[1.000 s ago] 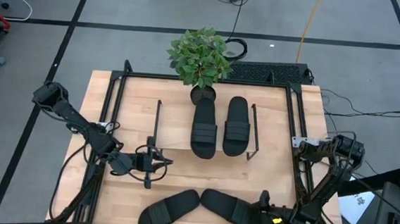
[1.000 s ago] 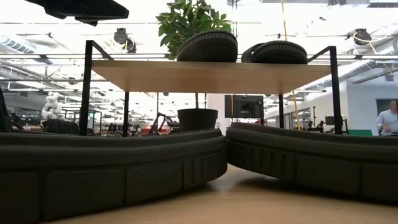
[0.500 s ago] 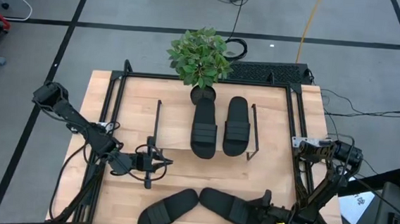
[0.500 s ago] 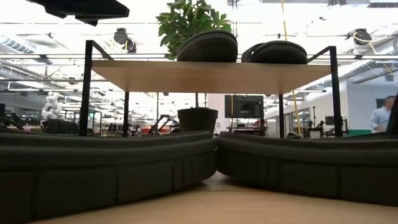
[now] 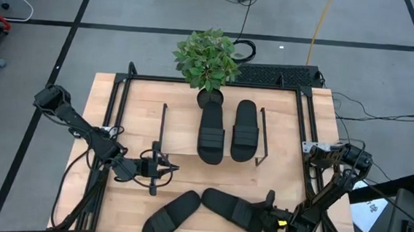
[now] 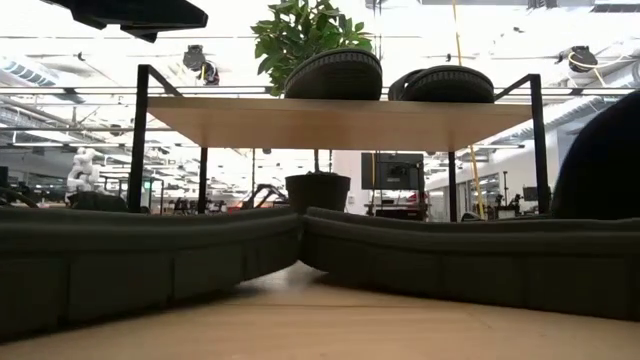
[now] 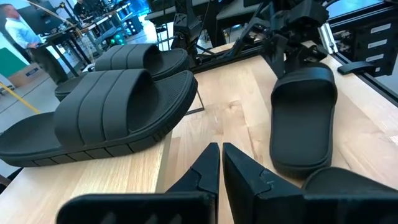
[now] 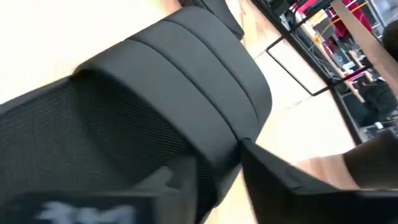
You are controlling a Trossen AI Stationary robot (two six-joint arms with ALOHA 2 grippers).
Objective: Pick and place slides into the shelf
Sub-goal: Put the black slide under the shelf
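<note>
Overhead, the counter (image 5: 120,110) carries the shelf (image 5: 182,158), a low rack with a light plank top between thin dark end frames. Two slides lie side by side on the shelf top: slide A (image 5: 211,134) on the left and slide B (image 5: 245,130) on the right, their far ends near a potted plant (image 5: 207,61) that stands at the shelf's back edge. Two more slides lie on the counter in front of the shelf. Slide C (image 5: 171,215) lies at an angle near the front edge; slide D (image 5: 232,208) lies beside it, their near ends almost meeting.

Left gripper (image 5: 161,166): poised over the counter just beside the shelf's left end frame, fingers (image 7: 208,168) clenched together with nothing between them. Its wrist view looks across slides A and B toward slide D (image 7: 303,115).

Right gripper (image 5: 267,217): at the right end of slide D, low over the counter near the front edge. Its wrist view shows the slide's broad strap (image 8: 199,106) filling the frame, with one finger (image 8: 286,177) beside the slide's edge; whether the fingers actually grasp the slide cannot be told.

Level view: slides C (image 6: 140,265) and D (image 6: 470,260) fill the foreground, and the shelf plank (image 6: 330,122) stands behind with slides A and B on top.
</note>
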